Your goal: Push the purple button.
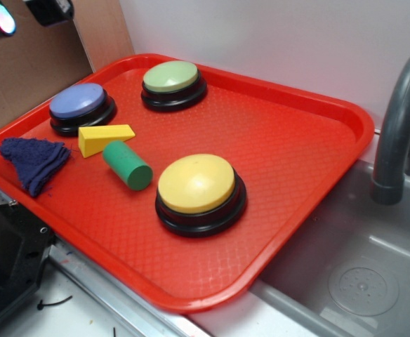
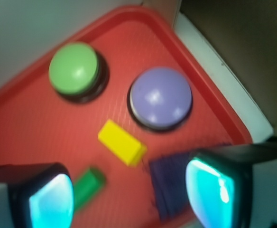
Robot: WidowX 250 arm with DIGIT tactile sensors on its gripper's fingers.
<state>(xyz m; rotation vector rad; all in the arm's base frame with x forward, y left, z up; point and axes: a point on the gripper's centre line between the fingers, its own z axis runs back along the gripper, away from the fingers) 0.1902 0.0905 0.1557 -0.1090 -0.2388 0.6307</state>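
Approach phase: the tool [image 2: 131, 197] hangs wide open and empty above the tray [image 2: 29, 123], and must descend onto the purple button [image 2: 161, 97].

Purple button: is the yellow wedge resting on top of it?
No, the yellow wedge lies on the red tray just in front of the purple button, whose dome is bare.

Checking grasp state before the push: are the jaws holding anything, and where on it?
Nothing is held. The gripper hangs open above the tray, its jaws spread with empty space between; the purple button is untouched.
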